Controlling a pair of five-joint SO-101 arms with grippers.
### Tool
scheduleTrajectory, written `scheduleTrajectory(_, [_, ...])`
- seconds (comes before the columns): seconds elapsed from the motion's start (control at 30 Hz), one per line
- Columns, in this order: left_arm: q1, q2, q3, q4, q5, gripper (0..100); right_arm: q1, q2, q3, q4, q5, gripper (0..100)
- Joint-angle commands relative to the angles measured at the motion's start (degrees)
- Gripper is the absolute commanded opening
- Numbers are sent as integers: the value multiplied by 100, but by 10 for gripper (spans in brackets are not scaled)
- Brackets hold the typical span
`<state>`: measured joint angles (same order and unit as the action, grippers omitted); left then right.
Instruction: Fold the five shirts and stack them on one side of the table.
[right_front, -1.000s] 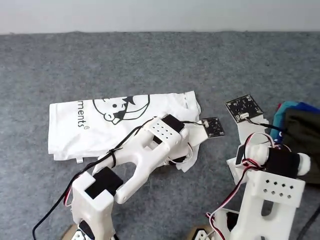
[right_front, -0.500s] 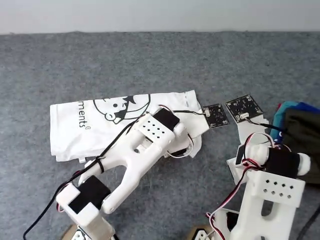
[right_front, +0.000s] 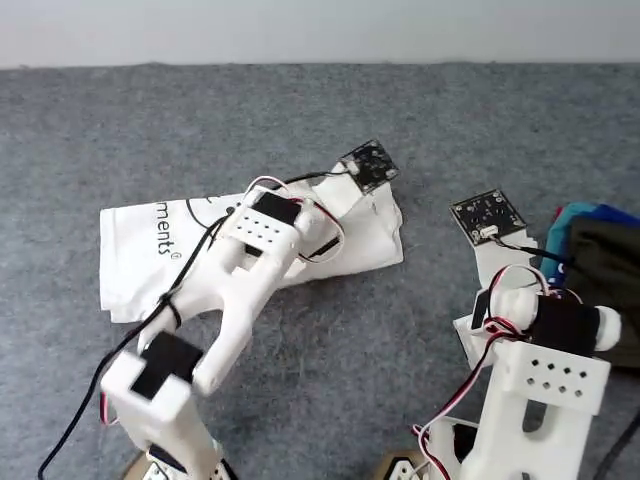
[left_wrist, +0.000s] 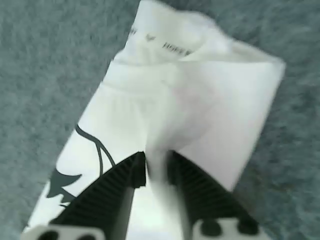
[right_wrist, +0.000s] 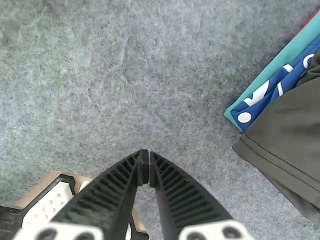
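A white shirt (right_front: 180, 245) with a black cartoon print lies partly folded on the grey table, left of centre. My left gripper (left_wrist: 156, 167) is opening on a pinch of its white cloth (left_wrist: 200, 100), near the collar end. In the high view the left arm (right_front: 255, 250) stretches over the shirt's right part. At the right edge sits a stack of folded shirts (right_front: 600, 270), dark olive on top with blue and teal beneath (right_wrist: 270, 95). My right gripper (right_wrist: 145, 170) is shut on nothing, low over bare carpet beside that stack.
The table is covered in grey carpet (right_front: 300, 120), open across the back and the middle front. The right arm's white body (right_front: 540, 370) stands at the front right. A pale wall (right_front: 320, 30) runs behind the table's far edge.
The left arm has swung from the shirt's lower right corner back and leftward, carrying the pinched cloth over the shirt so that the right end now lies folded. The right arm has not moved.
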<state>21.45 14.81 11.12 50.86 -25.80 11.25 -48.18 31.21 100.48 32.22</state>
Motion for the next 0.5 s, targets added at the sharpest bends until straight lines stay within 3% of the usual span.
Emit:
scheduleTrajectory(0.0, [-325,325,-426,-18,-18,178,40,-92,-18,171,-53,12])
scheduleTrajectory(0.47, [-316,369,-2835,3130,-35,173,31,-92,-18,154,-53,12])
